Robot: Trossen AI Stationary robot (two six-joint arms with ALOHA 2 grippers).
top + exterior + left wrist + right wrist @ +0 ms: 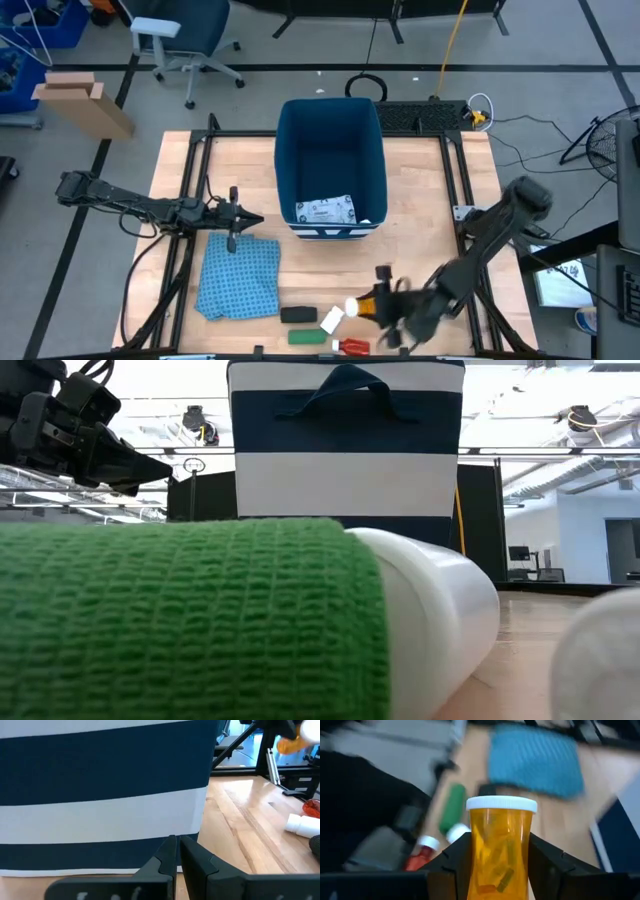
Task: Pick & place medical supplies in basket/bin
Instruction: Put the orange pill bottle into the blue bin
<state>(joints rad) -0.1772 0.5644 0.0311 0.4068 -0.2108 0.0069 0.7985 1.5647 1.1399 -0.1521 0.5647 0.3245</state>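
My right gripper (499, 845) is shut on an orange pill bottle (500, 855) with a white cap, above the table's near edge (372, 302). Below it lie a black oblong (297, 315), a green roll (305, 337), a white bottle (331, 320) and a red tube (352, 347). The dark blue bin (285, 150) stands at the table's far middle with a white printed packet (326, 210) inside on its floor. My left gripper (252, 218) is shut, hovering left of the bin's striped wall (100, 820), over the far edge of the blue cloth (240, 275). My right gripper pinches the orange bottle by its clear body (492, 870) between the two fingers (457, 857), one on each side. The white cap (501, 804) sticks out past the fingertips, toward the table's left. The bottle is lifted clear of the table (289, 743).
The blue patterned cloth lies flat on the near left of the table. Metal frame rails (190, 200) run along both sides of the table. In the low view the green roll (190, 620) and white bottle (430, 620) fill the foreground before the striped bin (345, 470).
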